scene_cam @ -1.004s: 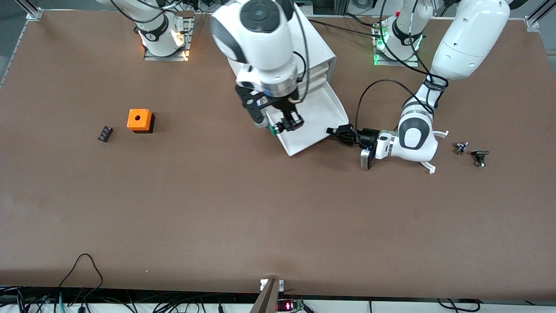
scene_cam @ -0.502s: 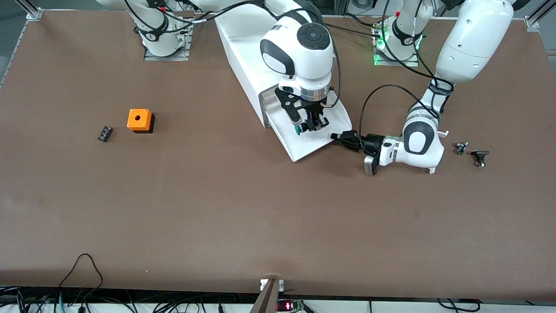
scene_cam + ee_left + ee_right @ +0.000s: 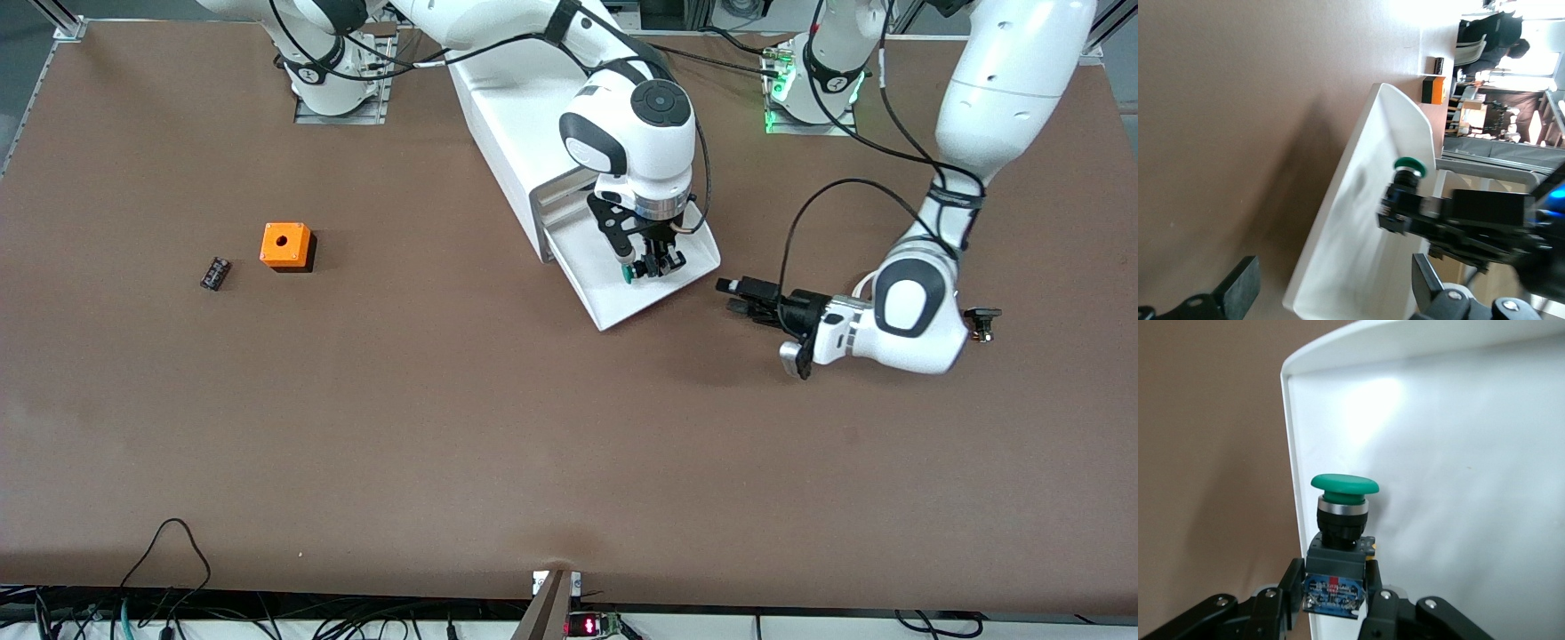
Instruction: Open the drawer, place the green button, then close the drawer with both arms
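The drawer (image 3: 653, 284) stood pulled out of the white cabinet (image 3: 511, 116), its tray open toward the front camera. The right gripper (image 3: 652, 265) hung over the tray, jaws clamped on the black body of the button (image 3: 630, 273), whose green cap pointed sideways toward the right arm's end of the table. In the right wrist view the button (image 3: 1340, 520) sat between the fingers (image 3: 1281, 597) above the tray's white floor, near its curved rim (image 3: 1289, 440); whether it touched the floor could not be told.

The left gripper (image 3: 740, 296) was just beside the drawer, toward the left arm's end of the table, apart from the tray. Its jaws stood wide and empty, and in the left wrist view its fingers (image 3: 1238, 290) framed the drawer (image 3: 1371, 200) and the button (image 3: 1408, 170).

An orange cube (image 3: 286, 246) and a small black part (image 3: 214, 273) lay well apart from the drawer toward the right arm's end.
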`<state>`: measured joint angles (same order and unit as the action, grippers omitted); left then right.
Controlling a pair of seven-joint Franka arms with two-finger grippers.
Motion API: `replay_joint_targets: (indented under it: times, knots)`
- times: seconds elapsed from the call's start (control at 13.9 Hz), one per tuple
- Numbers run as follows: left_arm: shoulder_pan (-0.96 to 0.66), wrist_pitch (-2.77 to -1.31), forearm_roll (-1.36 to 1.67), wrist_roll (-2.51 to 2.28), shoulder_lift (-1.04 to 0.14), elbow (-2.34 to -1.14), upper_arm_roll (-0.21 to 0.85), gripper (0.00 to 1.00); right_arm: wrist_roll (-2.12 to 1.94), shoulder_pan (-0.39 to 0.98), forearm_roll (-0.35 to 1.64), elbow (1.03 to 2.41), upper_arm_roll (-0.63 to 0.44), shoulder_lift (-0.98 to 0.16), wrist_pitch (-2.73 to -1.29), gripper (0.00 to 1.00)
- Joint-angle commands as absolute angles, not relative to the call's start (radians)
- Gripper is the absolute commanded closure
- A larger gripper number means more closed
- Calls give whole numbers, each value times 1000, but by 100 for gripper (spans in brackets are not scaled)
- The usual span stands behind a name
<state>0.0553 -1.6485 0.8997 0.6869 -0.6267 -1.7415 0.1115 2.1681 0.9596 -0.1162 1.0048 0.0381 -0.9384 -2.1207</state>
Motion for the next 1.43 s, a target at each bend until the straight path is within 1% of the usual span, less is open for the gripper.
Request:
replay_joint_targets:
  times: [0.0,0.07,0.14,0.22,0.36,0.57,0.72,0.79,1.0,1.15,1.22,1.36]
  knots:
    - [67,-1531,774,499,-598,-1607,115,0,2200,968,-144,1014,28,-960,-2173,100]
    - [67,-1499,731,427,-588,-1557,115,0,2200,968,-144,1012,28,-971,-2181,100]
    - [66,-1470,682,349,-581,-1508,117,0,2197,968,-143,1012,28,-971,-2181,90]
    - [64,-1441,637,262,-575,-1462,124,0,2185,962,-143,1012,28,-968,-2180,1]
    - [54,-1405,569,122,-563,-1395,133,0,2180,962,-140,1008,28,-959,-2171,0]
    - [31,-1404,433,49,-529,-1332,138,0,2162,945,-141,1003,21,-936,-2149,0]
    - [6,-1404,259,54,-517,-1278,141,0,2053,924,-141,1003,20,-899,-2105,0]
    - [-24,-1404,177,58,-509,-1258,141,0,1995,898,-135,1003,23,-882,-2083,0]
    - [-84,-1410,-12,61,-489,-1249,140,0,1787,807,-120,1011,35,-830,-2056,0]
    - [-87,-1451,-25,63,-495,-1209,133,0,1573,755,-77,1011,34,-818,-2051,0]
    - [-83,-1501,-22,63,-497,-1206,133,0,1483,723,-57,1011,34,-809,-2051,0]
    - [-84,-1526,-23,46,-497,-1207,133,0,1308,658,-8,1012,34,-793,-2049,0]
